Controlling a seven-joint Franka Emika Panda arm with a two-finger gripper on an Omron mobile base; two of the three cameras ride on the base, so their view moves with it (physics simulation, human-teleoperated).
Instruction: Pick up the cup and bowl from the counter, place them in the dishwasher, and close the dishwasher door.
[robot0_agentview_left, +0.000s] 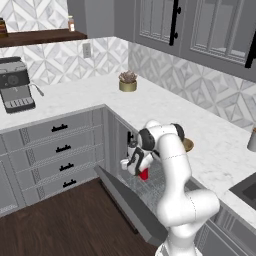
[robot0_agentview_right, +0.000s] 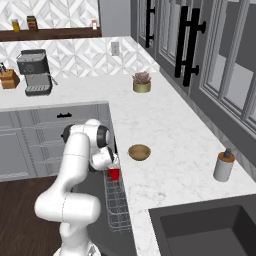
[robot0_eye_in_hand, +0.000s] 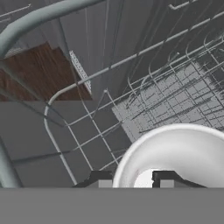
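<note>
Gripper (robot0_agentview_right: 113, 165) mostly hidden behind wrist; fingers straddled red cup's (robot0_agentview_right: 114, 174) white rim (robot0_eye_in_hand: 175, 151), grip perhaps loosening, over wire rack (robot0_agentview_right: 117, 205).

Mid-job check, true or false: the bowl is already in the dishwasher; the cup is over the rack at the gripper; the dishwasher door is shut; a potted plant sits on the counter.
1. The bowl is in the dishwasher. False: it sits on the counter.
2. The cup is over the wire rack, at the gripper. True.
3. The dishwasher door is shut. False: it hangs open.
4. A potted plant sits on the counter. True.
</note>
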